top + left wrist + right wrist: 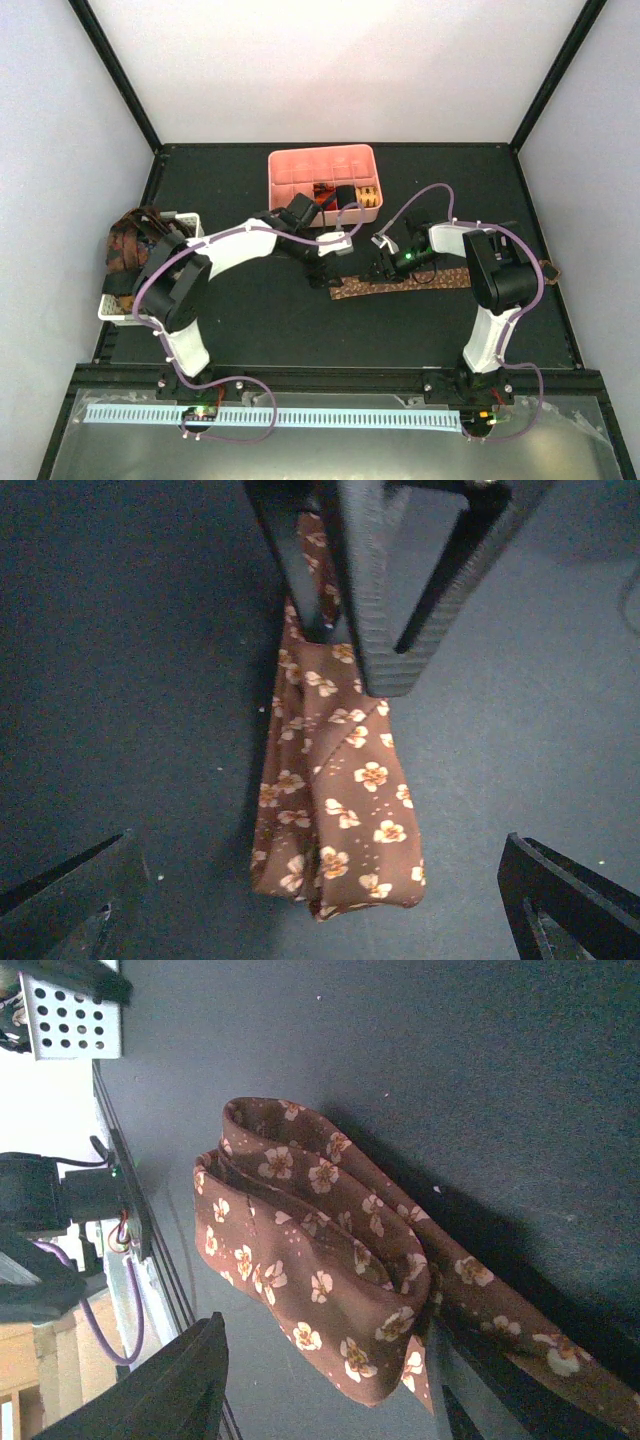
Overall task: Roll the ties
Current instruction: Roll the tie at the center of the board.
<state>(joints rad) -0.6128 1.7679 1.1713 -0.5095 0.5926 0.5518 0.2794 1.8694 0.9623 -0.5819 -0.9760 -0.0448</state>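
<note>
Just cream flower print on brown tie point(340, 810)

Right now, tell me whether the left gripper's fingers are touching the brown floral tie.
Apart. The left wrist view shows both fingers spread wide, with bare dark mat between each one and the brown floral tie.

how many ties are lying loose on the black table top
1: the brown floral tie, right of centre at mid-table. Others sit in the pink tray and the white basket, some likely hidden.
</note>
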